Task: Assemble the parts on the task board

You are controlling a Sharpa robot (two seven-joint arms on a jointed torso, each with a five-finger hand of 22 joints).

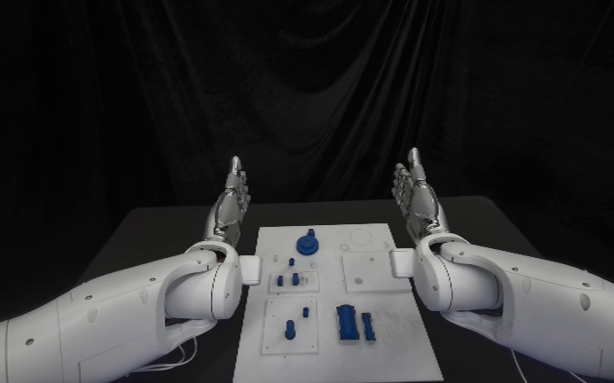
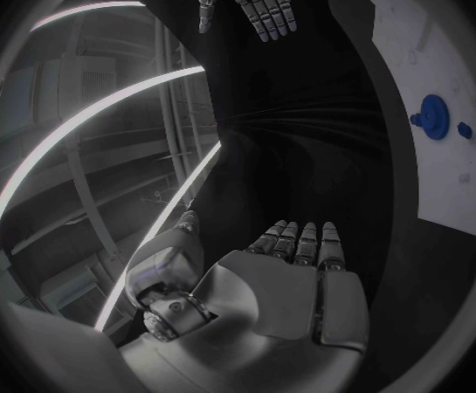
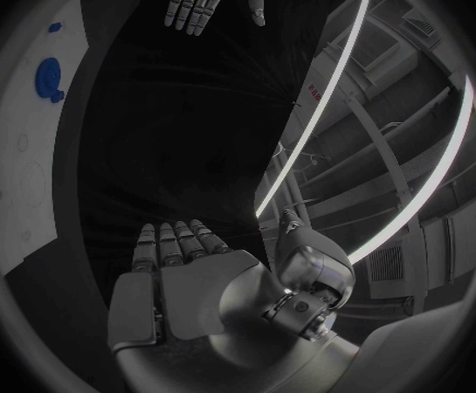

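both white arms reach forward from the bottom corners, forearms angled inward. left hand (image 1: pixel 232 199) raised, fingers straight and pointing up, close together — holding nothing. right hand (image 1: pixel 416 191) mirrors it, fingers extended upward, nothing in it. wrist views agree: left hand (image 2: pixel 293 279) flat-palmed, right hand (image 3: pixel 183 275) flat-palmed — palms face each other, well apart.

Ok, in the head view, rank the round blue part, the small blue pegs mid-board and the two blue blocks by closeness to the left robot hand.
1. Round blue part: far end of the task board, nearest the left robot hand.
2. Small blue pegs: mid-board.
3. Two blue blocks: near end, right side.
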